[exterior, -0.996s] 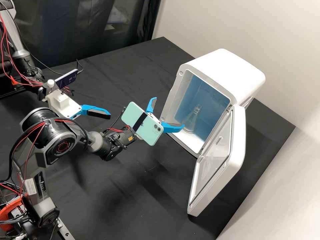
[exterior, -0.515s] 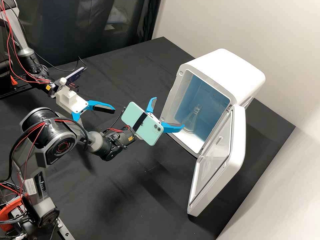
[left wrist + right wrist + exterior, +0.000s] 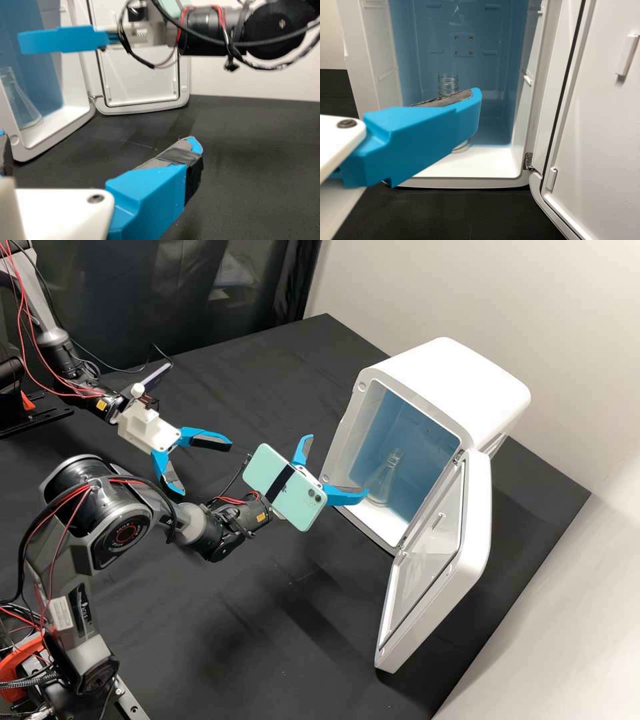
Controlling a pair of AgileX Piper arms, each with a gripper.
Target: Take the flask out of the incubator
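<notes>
I see the clear glass conical flask (image 3: 389, 475) standing upright inside the white, blue-lined incubator box (image 3: 460, 383), whose door (image 3: 440, 553) hangs open. My right gripper (image 3: 333, 467) sits at the opening, fingers spread wide, clear of the flask. My left gripper (image 3: 203, 465) hangs farther back, likewise spread.

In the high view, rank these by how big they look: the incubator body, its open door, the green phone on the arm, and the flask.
1. incubator body
2. open door
3. green phone
4. flask
The body and door look close in size, and the door stands nearer the camera, so that pair is unsure.
</notes>
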